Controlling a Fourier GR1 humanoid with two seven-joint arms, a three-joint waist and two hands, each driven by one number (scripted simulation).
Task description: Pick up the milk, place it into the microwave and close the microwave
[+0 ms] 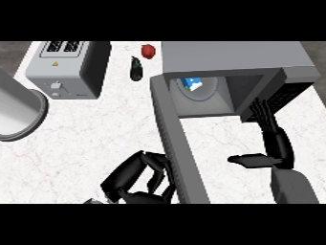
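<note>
The grey microwave (pixel 236 57) stands at the back right with its door (pixel 179 143) swung open toward me. Inside, on the round turntable, stands the blue and white milk carton (pixel 193 84). My right hand (pixel 271 139) is open, its straight fingers pointing into the opening's right side near the control panel, thumb out to the left. It holds nothing. My left hand (pixel 137 174) is low in the view, just left of the open door's near end, with its fingers curled and nothing in them.
A grey toaster (pixel 66 69) stands at the back left. A dark green vegetable (pixel 135 68) and a red one (pixel 148 50) lie between toaster and microwave. A large grey cylinder (pixel 6 107) juts in at the left edge. White marble counter (pixel 88 139) spreads between.
</note>
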